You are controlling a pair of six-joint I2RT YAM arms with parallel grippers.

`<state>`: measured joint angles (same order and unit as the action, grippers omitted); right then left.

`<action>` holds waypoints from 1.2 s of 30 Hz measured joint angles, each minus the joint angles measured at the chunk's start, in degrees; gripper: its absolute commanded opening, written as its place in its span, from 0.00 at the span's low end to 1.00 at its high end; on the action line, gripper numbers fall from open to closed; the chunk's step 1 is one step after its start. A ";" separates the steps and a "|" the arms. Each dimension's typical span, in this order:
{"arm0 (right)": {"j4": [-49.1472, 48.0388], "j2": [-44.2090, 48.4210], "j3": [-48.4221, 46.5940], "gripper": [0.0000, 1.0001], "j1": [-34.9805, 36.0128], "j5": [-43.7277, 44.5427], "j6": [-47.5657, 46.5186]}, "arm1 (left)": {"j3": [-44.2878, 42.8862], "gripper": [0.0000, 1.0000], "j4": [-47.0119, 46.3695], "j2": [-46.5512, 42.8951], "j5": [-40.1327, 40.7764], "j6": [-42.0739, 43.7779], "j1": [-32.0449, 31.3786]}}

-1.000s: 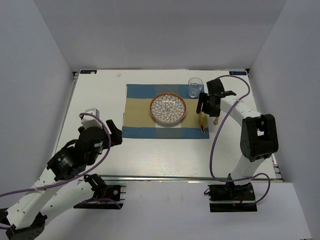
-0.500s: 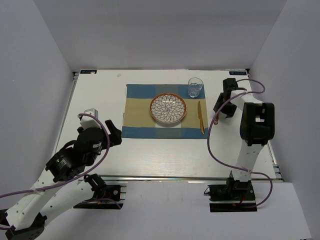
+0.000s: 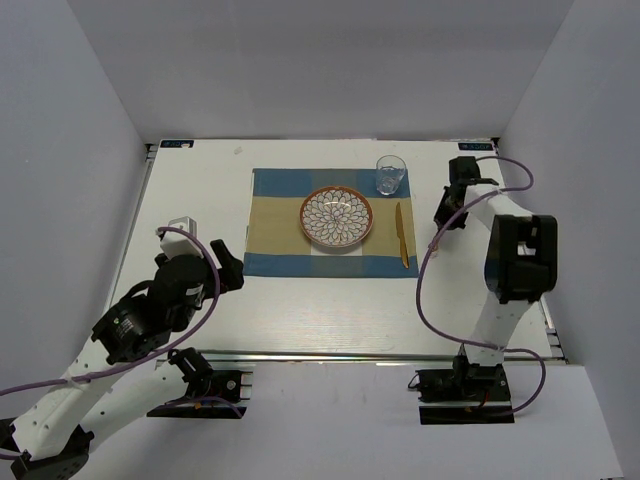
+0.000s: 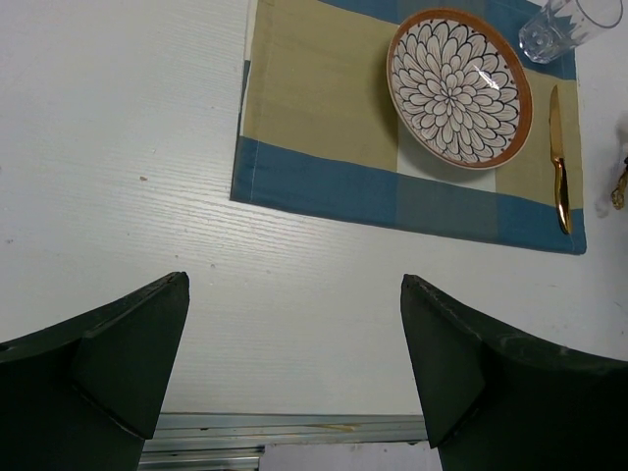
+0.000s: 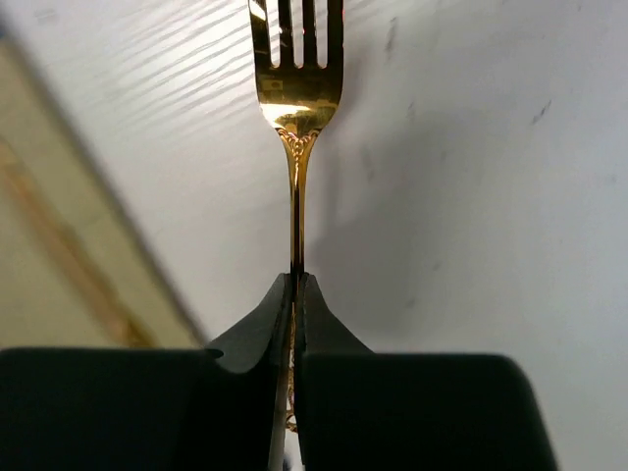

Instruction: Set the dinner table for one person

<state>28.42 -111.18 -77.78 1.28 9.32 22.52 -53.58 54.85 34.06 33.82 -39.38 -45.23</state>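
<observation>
A gold fork (image 5: 296,108) is held just above the white dinner table (image 3: 330,310) to the right of the placemat, tines pointing away from my right wrist camera. My right gripper (image 5: 296,280) (image 3: 446,214) is shut on the fork's thin handle. On the blue-and-tan placemat (image 3: 275,225) stand a flower-patterned plate (image 3: 337,216) (image 4: 459,86), a clear glass (image 3: 390,175) (image 4: 569,25) and a gold knife (image 3: 402,235) (image 4: 559,167). My left gripper (image 4: 294,285) (image 3: 226,264) hangs open over the table's near left part, nothing between its fingers.
A metal rail (image 4: 294,427) runs along the table's near edge. Grey walls close in the left, back and right sides. The right arm's purple cable (image 3: 425,290) loops over the table to the right of the placemat.
My right gripper moved from above the knife rightwards off the placemat, came down on the fork and shut on its handle. The left arm stayed put.
</observation>
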 measured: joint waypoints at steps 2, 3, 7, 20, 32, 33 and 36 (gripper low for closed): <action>0.17 6.19 3.08 0.00 1.66 -0.28 0.72 | 0.00 0.98 0.00 -0.17 0.02 -0.04 0.00; 0.28 9.42 3.52 0.00 3.48 -0.15 1.18 | 0.00 0.98 0.02 -0.46 0.04 -0.04 0.00; -2.12 16.92 -0.70 0.00 15.78 -0.44 3.02 | 0.28 0.98 0.07 -3.65 0.59 -0.61 0.42; -11.78 -6.08 -18.84 0.00 47.15 -2.67 19.63 | 0.28 0.98 4.83 -15.08 7.96 -7.06 0.55; -4.17 -30.60 -45.64 0.00 51.60 1.68 27.96 | 0.26 0.98 5.62 -15.67 8.83 -7.65 0.55; -3.87 -31.50 -46.88 0.00 51.36 1.68 28.02 | 0.26 0.98 5.60 -15.67 8.83 -7.65 0.55; -3.30 -32.70 -48.57 0.00 50.80 1.66 28.06 | 0.26 0.98 5.55 -15.67 8.81 -7.58 0.55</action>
<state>25.12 -143.87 -126.34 52.07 10.98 50.59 -53.32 60.40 18.39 42.63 -46.96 -44.69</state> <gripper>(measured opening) 0.023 0.979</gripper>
